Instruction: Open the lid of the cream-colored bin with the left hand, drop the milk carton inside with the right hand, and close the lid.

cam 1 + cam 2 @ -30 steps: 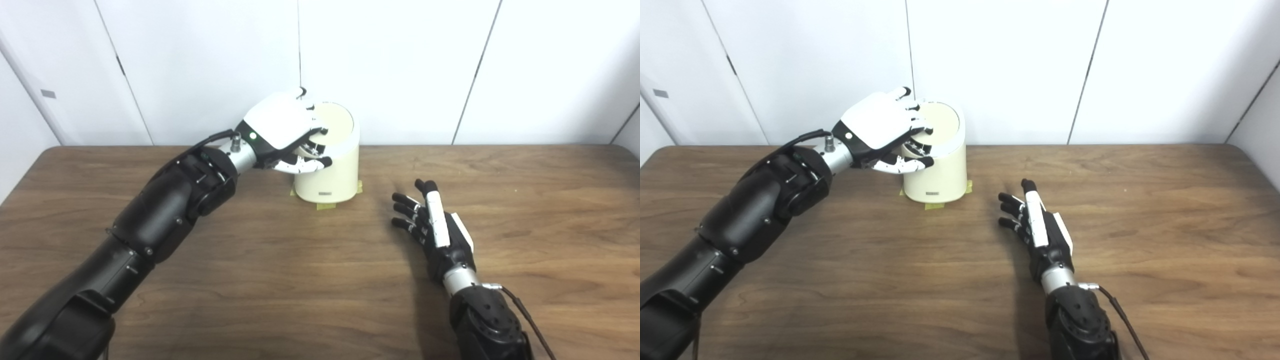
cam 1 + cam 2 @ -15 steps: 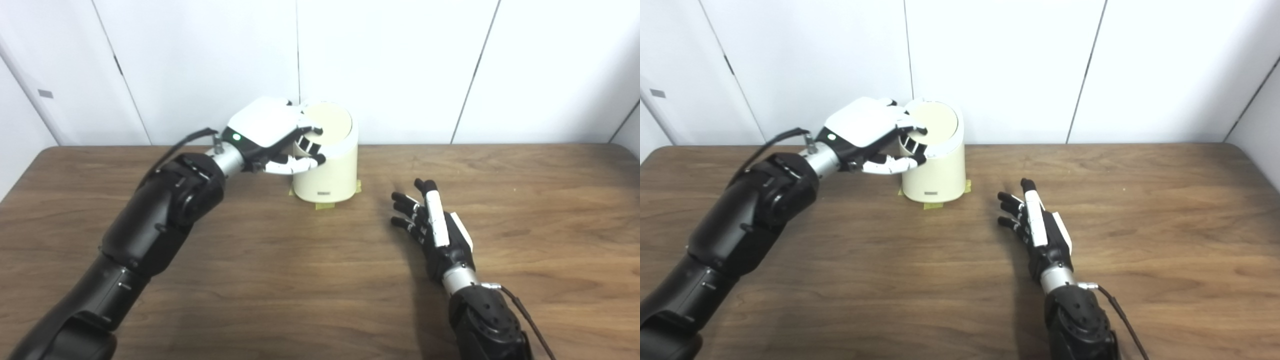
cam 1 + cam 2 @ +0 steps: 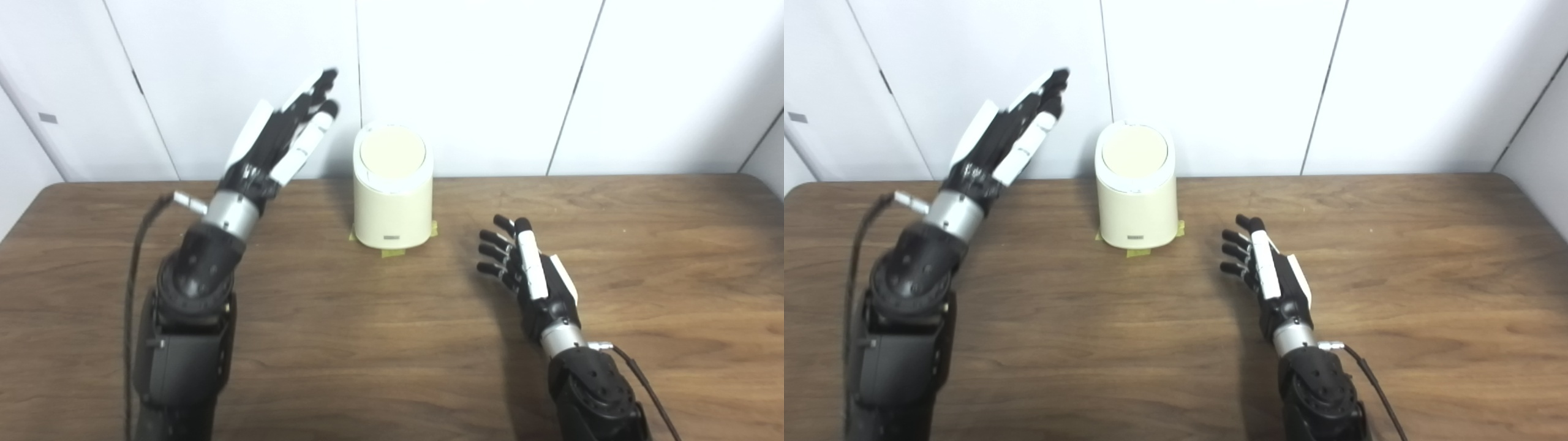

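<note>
Hands: left hand (image 3: 278,138) raised, fingers spread, empty; right hand (image 3: 530,275) open, empty.

I have the left hand (image 3: 278,144) raised high, fingers (image 3: 312,107) stretched out straight and spread a little, pointing up and to the right, holding nothing. Its silver wrist sits below it, and the black forearm rises steeply from the bottom edge, a cable trailing off the wrist on the left. My right hand (image 3: 530,275) hangs low over the surface (image 3: 674,257), edge-on to the cameras with the palm turned left, its dark fingers (image 3: 493,251) loosely apart and lightly curled, empty. Its forearm comes up from the lower right, a thin cable looping off the wrist.
</note>
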`<action>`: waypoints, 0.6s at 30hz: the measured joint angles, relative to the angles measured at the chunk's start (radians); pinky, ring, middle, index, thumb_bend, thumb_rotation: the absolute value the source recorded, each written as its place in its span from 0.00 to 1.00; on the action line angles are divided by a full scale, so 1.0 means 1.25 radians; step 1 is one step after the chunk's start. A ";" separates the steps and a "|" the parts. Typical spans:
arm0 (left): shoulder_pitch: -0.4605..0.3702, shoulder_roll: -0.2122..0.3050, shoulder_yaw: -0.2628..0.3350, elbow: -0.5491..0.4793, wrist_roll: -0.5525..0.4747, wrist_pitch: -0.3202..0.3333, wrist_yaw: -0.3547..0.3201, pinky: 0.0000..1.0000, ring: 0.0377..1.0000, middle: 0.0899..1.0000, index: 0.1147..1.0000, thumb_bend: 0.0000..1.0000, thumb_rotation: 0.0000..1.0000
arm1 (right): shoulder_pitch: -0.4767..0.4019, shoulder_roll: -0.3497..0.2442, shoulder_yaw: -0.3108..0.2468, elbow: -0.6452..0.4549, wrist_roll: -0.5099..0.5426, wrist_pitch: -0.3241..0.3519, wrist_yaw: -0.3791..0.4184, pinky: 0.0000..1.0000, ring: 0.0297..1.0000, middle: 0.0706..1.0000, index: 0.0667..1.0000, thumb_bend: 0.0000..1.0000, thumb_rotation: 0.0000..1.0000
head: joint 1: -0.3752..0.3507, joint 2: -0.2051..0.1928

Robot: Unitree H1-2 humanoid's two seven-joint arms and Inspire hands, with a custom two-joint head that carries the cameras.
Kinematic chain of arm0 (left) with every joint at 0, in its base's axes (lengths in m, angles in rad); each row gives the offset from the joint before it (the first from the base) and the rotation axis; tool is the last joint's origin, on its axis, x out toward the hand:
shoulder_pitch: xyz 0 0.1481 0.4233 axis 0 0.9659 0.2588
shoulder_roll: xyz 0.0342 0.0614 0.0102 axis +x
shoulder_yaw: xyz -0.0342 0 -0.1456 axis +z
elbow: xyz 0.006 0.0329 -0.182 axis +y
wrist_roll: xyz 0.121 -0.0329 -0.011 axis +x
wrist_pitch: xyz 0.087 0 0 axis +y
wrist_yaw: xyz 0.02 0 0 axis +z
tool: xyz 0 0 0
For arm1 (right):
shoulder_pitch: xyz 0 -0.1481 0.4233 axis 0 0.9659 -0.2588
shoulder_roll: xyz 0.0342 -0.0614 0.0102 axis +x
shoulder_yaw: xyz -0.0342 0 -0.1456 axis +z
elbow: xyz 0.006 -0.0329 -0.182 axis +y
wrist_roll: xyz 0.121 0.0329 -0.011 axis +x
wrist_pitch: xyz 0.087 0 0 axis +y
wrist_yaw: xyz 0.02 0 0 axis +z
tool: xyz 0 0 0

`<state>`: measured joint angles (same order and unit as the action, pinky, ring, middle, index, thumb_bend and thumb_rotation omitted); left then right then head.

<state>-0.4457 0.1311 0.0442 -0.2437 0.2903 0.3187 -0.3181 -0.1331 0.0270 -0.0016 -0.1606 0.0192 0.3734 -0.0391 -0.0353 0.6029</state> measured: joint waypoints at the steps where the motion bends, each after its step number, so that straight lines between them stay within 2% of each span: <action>1: 0.018 0.000 0.011 -0.011 -0.018 0.013 0.005 0.91 0.92 0.94 0.96 0.42 1.00 | 0.000 0.001 -0.001 0.000 -0.001 -0.004 0.000 0.71 0.81 0.82 0.87 0.59 1.00 | 0.000 0.001; 5: 0.098 -0.027 0.080 -0.033 -0.112 0.020 0.053 0.91 0.91 0.90 0.92 0.44 1.00 | 0.003 0.000 -0.010 -0.008 -0.003 -0.025 -0.003 0.71 0.80 0.81 0.88 0.62 1.00 | 0.000 0.002; 7: 0.140 -0.046 0.096 -0.033 -0.140 0.021 0.080 0.91 0.91 0.90 0.91 0.44 1.00 | 0.004 -0.005 -0.010 -0.017 -0.008 -0.028 -0.003 0.71 0.80 0.80 0.88 0.62 1.00 | 0.000 0.002; 12: 0.235 -0.063 0.097 -0.032 -0.182 0.020 0.108 0.91 0.91 0.91 0.93 0.46 1.00 | 0.009 -0.016 -0.014 -0.052 -0.011 -0.028 -0.001 0.72 0.82 0.82 0.89 0.63 1.00 | 0.000 0.006; 16: 0.274 -0.066 0.100 -0.031 -0.213 0.007 0.131 0.93 0.92 0.91 0.93 0.42 1.00 | 0.015 -0.029 -0.018 -0.061 -0.010 -0.029 0.001 0.73 0.84 0.84 0.90 0.62 1.00 | 0.005 0.009; 18: 0.288 -0.068 0.099 -0.031 -0.235 -0.011 0.135 0.97 0.94 0.92 0.94 0.43 1.00 | 0.020 -0.038 -0.018 -0.063 -0.009 -0.029 0.004 0.79 0.86 0.86 0.90 0.63 1.00 | 0.006 0.010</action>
<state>-0.0858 0.0460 0.1675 -0.2826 -0.0035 0.3045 -0.1492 -0.1079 -0.0206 -0.0243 -0.2394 0.0083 0.3376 -0.0342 -0.0276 0.6151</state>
